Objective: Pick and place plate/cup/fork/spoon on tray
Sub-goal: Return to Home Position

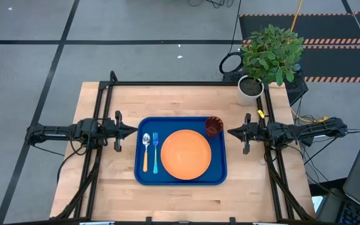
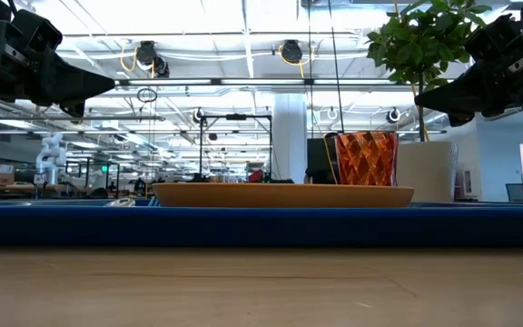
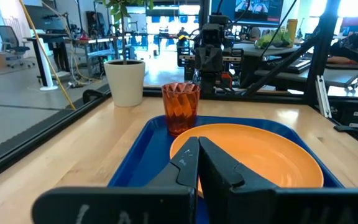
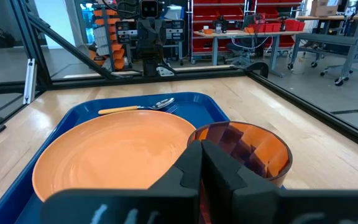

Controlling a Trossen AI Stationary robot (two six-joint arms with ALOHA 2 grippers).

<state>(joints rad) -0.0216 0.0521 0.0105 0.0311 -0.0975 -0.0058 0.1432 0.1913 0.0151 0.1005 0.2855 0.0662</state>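
The dark-blue tray (image 1: 139, 150) lies in the middle of the table. On it rest the orange plate (image 1: 185, 154), the reddish-brown cup (image 1: 214, 127) standing upright at the tray's far right corner, and the spoon (image 1: 145, 150) and light-blue fork (image 1: 155, 152) side by side left of the plate. My left gripper (image 1: 134, 130) hovers shut above the table just left of the tray. My right gripper (image 1: 230, 132) hovers shut just right of the tray, near the cup. Both point level at the tray and hold nothing.
A white pot with a green plant (image 1: 252, 84) stands at the table's far right corner. A black frame (image 1: 167, 83) runs along the table's far edge and sides. Bare wood lies in front of the tray.
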